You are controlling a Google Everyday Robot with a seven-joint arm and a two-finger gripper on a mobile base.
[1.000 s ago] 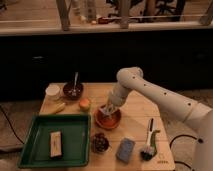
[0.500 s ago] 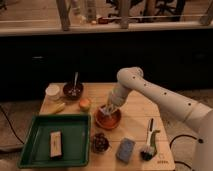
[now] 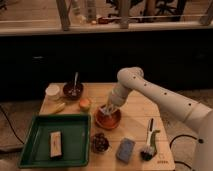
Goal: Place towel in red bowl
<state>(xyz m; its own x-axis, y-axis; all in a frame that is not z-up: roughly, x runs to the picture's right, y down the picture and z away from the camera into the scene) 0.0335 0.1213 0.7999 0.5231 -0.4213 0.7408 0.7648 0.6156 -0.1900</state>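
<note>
Four containers on one wooden table (image 3: 137, 107), listed front to back.

1. Green tray (image 3: 75, 145), front left: holds one tan block (image 3: 55, 144) lying lengthwise.
2. Front row to the right of the tray: a dark lumpy object (image 3: 100, 143), a blue sponge (image 3: 125, 149), and a dish brush (image 3: 149, 142) with its handle pointing away.
3. Red bowl (image 3: 116, 121), mid-table. The gripper (image 3: 106, 109) hangs over it, pointing down. The towel (image 3: 104, 111) shows as a pale bunch right at the gripper's tip, above the bowl's inside. It cannot be told whether the gripper is clamped on the towel or apart.
4. Orange fruit (image 3: 85, 104), just left of the red bowl, with a yellow banana (image 3: 56, 108) further left.
5. White cup (image 3: 52, 91), back left: contents not visible.
6. Dark bowl (image 3: 67, 91), beside the cup: holds a spoon (image 3: 75, 80) with its handle leaning up.
</note>
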